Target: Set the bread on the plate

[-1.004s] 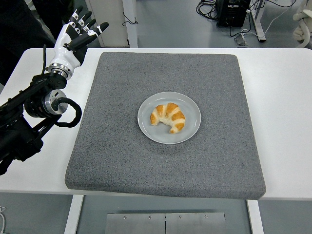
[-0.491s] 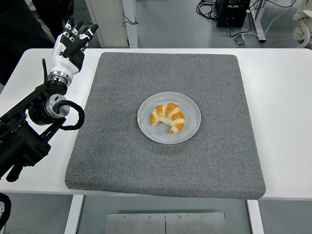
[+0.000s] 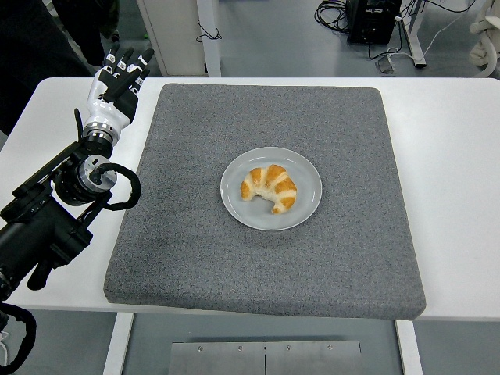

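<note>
A golden croissant [image 3: 269, 187] lies in the middle of a pale grey round plate [image 3: 306, 173], which sits at the centre of the grey mat [image 3: 266, 266]. My left hand [image 3: 118, 76] is far off to the upper left, over the white table just beside the mat's left edge. Its fingers are straight and spread, holding nothing. The black left arm [image 3: 55, 219] runs down toward the lower left edge. The right arm does not show.
The grey mat covers most of the white table [image 3: 453, 172]. A person in dark clothing [image 3: 39, 47] stands at the top left. Cables and a dark box [image 3: 375, 19] lie on the floor beyond the table.
My left hand has drawn back slightly, its fingers turning more upright and closer together, while the arm shifted a little to the right. The croissant and plate have not moved.
</note>
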Tool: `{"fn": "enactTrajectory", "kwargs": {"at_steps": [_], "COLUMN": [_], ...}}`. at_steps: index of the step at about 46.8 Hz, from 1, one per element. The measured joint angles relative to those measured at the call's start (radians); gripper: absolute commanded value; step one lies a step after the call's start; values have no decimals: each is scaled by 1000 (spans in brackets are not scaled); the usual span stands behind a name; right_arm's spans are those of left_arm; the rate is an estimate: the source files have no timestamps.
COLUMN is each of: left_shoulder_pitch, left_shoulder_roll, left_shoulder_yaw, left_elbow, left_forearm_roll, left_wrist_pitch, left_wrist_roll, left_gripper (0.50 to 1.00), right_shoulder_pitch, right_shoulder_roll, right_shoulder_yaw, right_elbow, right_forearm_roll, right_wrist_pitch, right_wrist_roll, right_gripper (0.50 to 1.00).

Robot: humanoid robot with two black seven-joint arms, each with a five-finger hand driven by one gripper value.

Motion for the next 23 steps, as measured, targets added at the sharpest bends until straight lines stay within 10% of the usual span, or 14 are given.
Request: {"fn": "enactTrajectory", "kwargs": {"at_steps": [23], "left_shoulder_pitch": [0], "left_shoulder_roll": [-1], "left_shoulder_yaw": [2], "left_elbow": [7], "left_forearm_roll": [1], "left_wrist_pitch": [-18], "left_wrist_roll": [0], "left_gripper": [972], "right_shoulder_pitch": [0], "right_shoulder_roll": [0], "right_shoulder_yaw": [0], "right_elbow": [0], "right_forearm_roll": [0], "right_wrist_pitch": [0], "right_wrist_roll": [0], "right_gripper": [1000]}}
